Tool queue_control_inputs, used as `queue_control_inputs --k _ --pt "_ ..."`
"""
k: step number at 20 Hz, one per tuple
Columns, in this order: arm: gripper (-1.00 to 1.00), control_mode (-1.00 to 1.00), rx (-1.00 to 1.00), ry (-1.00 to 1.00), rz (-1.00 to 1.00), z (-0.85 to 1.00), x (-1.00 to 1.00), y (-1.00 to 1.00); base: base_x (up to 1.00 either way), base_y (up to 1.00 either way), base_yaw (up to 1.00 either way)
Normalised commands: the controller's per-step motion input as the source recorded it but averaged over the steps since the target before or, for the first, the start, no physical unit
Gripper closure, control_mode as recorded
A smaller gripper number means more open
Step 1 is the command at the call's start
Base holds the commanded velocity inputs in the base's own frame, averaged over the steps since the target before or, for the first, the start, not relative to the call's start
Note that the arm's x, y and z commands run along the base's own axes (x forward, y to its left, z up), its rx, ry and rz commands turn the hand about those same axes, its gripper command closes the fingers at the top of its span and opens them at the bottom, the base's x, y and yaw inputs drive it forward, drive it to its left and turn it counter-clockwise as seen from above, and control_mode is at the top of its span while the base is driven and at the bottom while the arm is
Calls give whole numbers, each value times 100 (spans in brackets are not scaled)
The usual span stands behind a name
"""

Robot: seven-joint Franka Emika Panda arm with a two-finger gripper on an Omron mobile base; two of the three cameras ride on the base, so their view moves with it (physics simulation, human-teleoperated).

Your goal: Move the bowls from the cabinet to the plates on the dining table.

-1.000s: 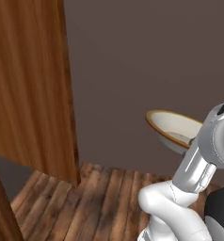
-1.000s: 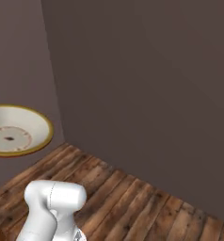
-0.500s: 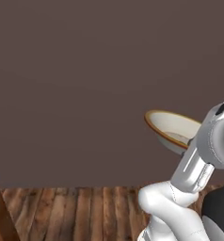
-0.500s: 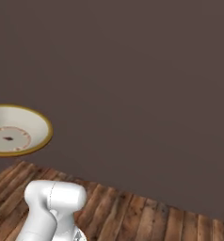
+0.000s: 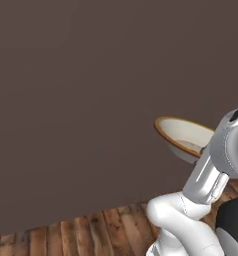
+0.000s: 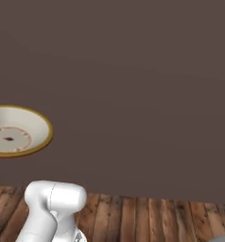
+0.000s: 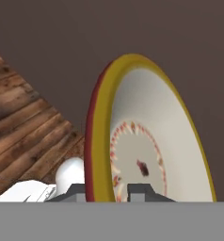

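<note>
- The claw (image 7: 107, 190) is clamped on the rim of the beige bowl (image 7: 151, 141), one finger on each side of its edge.
- The bowl (image 5: 183, 137) is held up in the air beside the arm (image 5: 206, 180), well above the floor; its inside shows a ring of small reddish marks (image 6: 10, 137).
- Below lies a brown wooden plank floor (image 6: 147, 220).
- Behind stands a plain dark brownish-grey wall (image 5: 91, 90).
- No writing can be read.
</note>
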Motion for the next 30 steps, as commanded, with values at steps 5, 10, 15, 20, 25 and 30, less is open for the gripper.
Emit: queue_control_inputs --k 5,10,15,20,25,30 --pt "100 100 0 0 0 0 0 0 22 -63 -55" --pt "100 100 0 0 0 0 0 0 29 -28 -54" --pt "100 100 0 0 0 0 0 0 40 13 -50" --pt "100 100 0 0 0 0 0 0 46 63 -39" --pt "100 100 0 0 0 0 0 0 42 8 -38" --pt "100 100 0 0 0 0 0 0 37 -7 -45"
